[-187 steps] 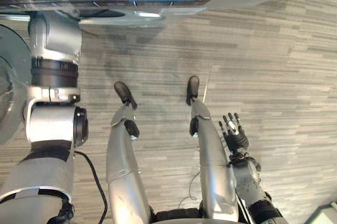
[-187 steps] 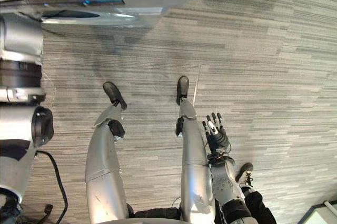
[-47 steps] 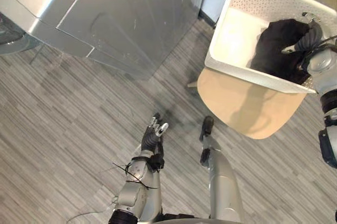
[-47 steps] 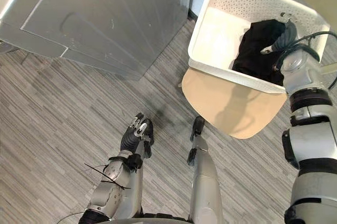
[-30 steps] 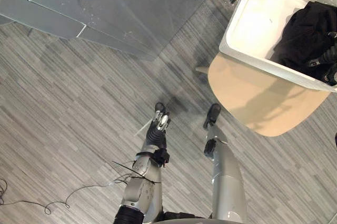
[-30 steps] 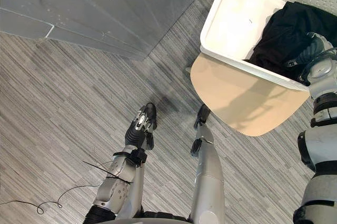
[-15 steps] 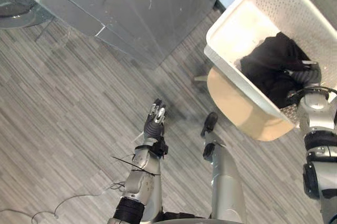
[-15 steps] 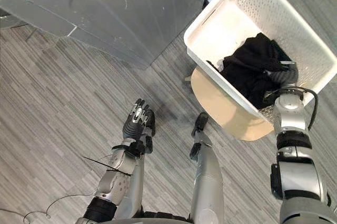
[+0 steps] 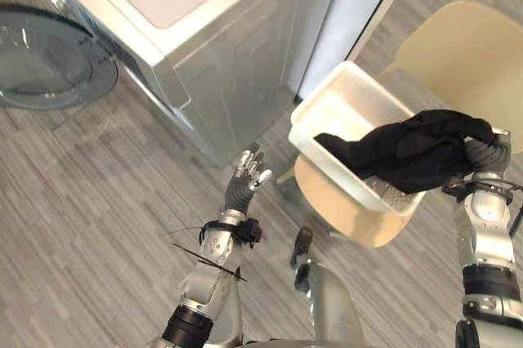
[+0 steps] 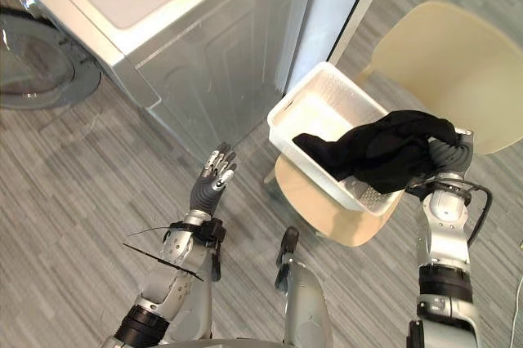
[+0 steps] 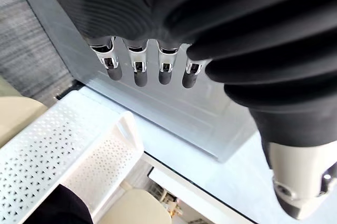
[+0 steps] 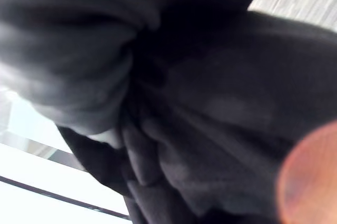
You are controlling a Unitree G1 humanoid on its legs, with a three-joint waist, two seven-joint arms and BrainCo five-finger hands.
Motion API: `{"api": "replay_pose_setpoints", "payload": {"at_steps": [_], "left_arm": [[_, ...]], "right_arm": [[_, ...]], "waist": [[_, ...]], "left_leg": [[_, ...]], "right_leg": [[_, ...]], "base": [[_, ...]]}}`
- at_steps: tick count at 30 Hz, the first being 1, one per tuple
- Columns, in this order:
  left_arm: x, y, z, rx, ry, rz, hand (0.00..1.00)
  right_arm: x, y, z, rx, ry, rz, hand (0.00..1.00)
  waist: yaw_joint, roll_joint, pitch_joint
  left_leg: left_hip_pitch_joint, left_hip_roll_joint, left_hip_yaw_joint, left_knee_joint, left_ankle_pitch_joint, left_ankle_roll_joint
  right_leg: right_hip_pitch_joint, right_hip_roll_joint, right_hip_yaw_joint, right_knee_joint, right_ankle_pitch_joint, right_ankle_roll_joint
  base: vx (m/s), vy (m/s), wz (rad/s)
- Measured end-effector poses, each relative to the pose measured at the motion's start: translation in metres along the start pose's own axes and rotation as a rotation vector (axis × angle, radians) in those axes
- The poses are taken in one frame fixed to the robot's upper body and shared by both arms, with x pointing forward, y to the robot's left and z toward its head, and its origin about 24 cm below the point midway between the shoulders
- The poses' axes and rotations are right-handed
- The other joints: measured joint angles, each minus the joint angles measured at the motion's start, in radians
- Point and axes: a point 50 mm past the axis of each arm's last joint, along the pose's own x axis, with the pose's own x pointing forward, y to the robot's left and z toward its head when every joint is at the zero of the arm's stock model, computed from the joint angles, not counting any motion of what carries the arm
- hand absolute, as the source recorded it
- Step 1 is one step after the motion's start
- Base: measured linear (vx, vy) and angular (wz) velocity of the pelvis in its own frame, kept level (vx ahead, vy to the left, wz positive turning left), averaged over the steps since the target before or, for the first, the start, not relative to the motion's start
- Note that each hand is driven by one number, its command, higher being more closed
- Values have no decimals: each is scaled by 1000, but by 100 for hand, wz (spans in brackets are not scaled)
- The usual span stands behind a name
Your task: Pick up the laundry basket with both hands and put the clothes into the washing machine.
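— Where is our cloth [image 9: 417, 156]?

— Half out of the basket [image 9: 335, 111]. One end is bunched at our right hand [image 10: 448, 156], raised over the basket's right corner. The other end lies inside the basket, by the wall on the washer [image 9: 229, 54] side.

— So its long axis?

— Across us, from the right hand leftward and sloping down. The free end points at the washer.

— Is that hand clamped on it?

— We cannot tell, because the cloth wraps it, in the wrist view too. The cloth hangs from it, so we judge it carried.

— And the basket?

— On the seat [image 9: 343, 213], just beside the washer's side wall, with neither hand on it.

— Our left hand [image 9: 241, 189]?

— Bare, with its fingers [image 11: 137, 71] straight and loosely spread. It is held up near the washer's corner, well apart from the cloth.

— What does the next move turn on?

— The door [image 9: 49, 62] stands open at the washer's far left, so the washer's body lies between it and the cloth. The left hand is nearer the door, but the right has the cloth. We judge the cloth must go leftward round the front corner, free end leading. Its tail could snag the basket's rim.
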Motion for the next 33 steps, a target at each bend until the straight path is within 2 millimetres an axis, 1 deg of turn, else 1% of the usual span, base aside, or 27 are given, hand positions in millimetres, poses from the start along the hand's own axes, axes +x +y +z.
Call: {"api": "replay_pose_setpoints", "payload": {"at_steps": [2,3,5,7,8,9,10,12,13,15,18,20,22,25,26,27,29,31,33], "left_arm": [[-2,3,0,94,9,-38,0],[-2,4,0,120,8,-47,0],[-2,6,8,206,-14,-81,0],[1,7,15,283,-39,-114,0],[0,8,17,327,-46,-127,0],[0,8,17,354,-45,-138,0],[1,7,17,390,-47,-157,0],[5,-1,20,487,-64,-235,0],[6,-1,21,510,-66,-250,0],[13,-10,16,595,-67,-313,0],[22,-18,9,676,-52,-377,0],[31,-25,7,747,-46,-436,0],[37,-27,8,773,-55,-444,0],[52,-31,17,830,-84,-443,0],[59,-31,21,864,-101,-427,0],[65,-33,23,895,-108,-412,0],[73,-36,26,913,-121,-387,0],[81,-42,30,922,-133,-356,0],[93,-43,35,935,-134,-246,0]], "right_arm": [[-7,6,2,-57,-25,53,100],[-8,7,2,-70,-31,69,100],[-9,11,4,-95,-51,113,100],[-10,14,11,-89,-81,148,100],[-11,20,15,-85,-100,187,100],[-12,24,18,-84,-114,217,100],[-13,27,21,-79,-136,243,100],[-12,34,33,-81,-189,316,100],[-12,37,36,-77,-199,337,100],[-11,49,51,-49,-259,408,100],[-10,60,68,23,-318,456,100],[-15,67,82,101,-366,498,100],[-18,71,88,135,-383,531,100],[-25,81,97,194,-409,592,100],[-28,88,101,225,-417,629,100],[-32,92,105,242,-431,662,100],[-39,97,111,281,-445,702,100],[-42,98,115,303,-457,717,100],[-48,104,117,349,-449,753,100]], "waist": [[-9,-8,-59],[-12,-9,-74],[-36,-10,-104],[-46,-9,-111],[-60,-10,-136],[-63,-11,-157],[-66,-9,-174],[-84,-9,-202],[-88,-11,-212],[-100,-10,-239],[-112,-9,-245],[-118,-10,-246],[-121,-10,-246],[-132,-9,-246],[-142,-8,-246],[-142,-8,-246],[-146,-7,-246],[-145,-3,-247],[-145,9,-253]], "left_leg": [[60,-14,21,-41,-2,-2],[72,-15,23,-51,-2,-2],[115,-17,37,-60,-4,-3],[163,-16,59,-61,-16,-6],[185,-12,74,-58,-29,-7],[205,-10,85,-55,-41,-7],[221,-5,98,-47,-54,-8],[266,5,120,-31,-83,-9],[274,6,127,-32,-87,-9],[299,6,156,-31,-103,-9],[305,4,171,-29,-111,-7],[307,2,182,-29,-112,-7],[307,1,183,-29,-112,-7],[305,0,182,-29,-112,-7],[304,-1,181,-29,-112,-7],[304,-3,180,-30,-112,-6],[303,-8,178,-32,-111,-6],[300,-12,175,-32,-111,-6],[300,-17,170,-33,-110,-5]], "right_leg": [[43,5,26,-43,10,7],[53,5,31,-57,15,6],[95,11,55,-96,32,8],[134,16,81,-111,36,10],[152,21,98,-124,38,14],[165,25,113,-132,39,15],[180,30,129,-141,40,16],[221,40,159,-160,43,20],[225,41,167,-161,43,20],[236,43,198,-172,50,25],[237,41,221,-180,59,26],[237,40,235,-193,69,24],[236,40,237,-194,69,24],[234,40,239,-196,67,17],[234,39,239,-196,67,17],[233,38,239,-197,67,17],[232,35,239,-198,67,17],[232,33,236,-199,73,26],[233,29,230,-199,74,27]], "base": [[90,20,-26],[112,35,-27],[118,39,-27],[111,51,-37],[92,43,-43],[99,38,-51],[114,40,-53],[92,47,-45],[61,49,-34],[24,43,-37],[-31,36,-25],[-50,22,-15],[-38,4,-6],[-10,-1,-1],[0,0,0],[0,0,0],[3,11,2],[15,23,6],[29,30,8]]}}
